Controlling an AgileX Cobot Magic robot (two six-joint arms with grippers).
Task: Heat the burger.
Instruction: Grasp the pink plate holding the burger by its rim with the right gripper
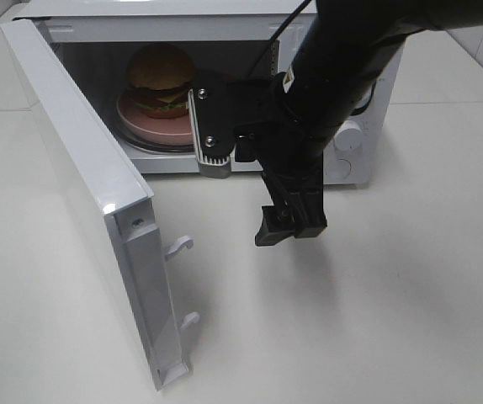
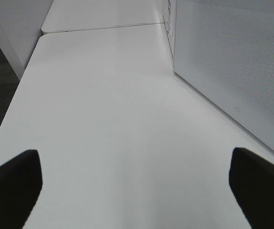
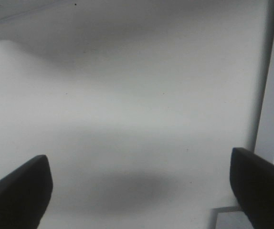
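Note:
The burger (image 1: 159, 76), with a golden-brown bun and green and pink filling, sits on a round pink plate (image 1: 145, 126) inside the open white microwave (image 1: 347, 164). My right gripper (image 1: 290, 225) hangs over the table in front of the microwave opening, pointing down, a little right of the burger. In the right wrist view it (image 3: 139, 186) is open and empty above bare table. My left gripper (image 2: 137, 186) is open and empty over the table. It is out of the exterior view.
The microwave door (image 1: 82, 168) is swung wide open to the left, with two latch hooks (image 1: 178, 246) on its edge. In the left wrist view the door's perforated outer panel (image 2: 232, 62) stands beside the left gripper. The white table (image 1: 393, 320) spreads in front.

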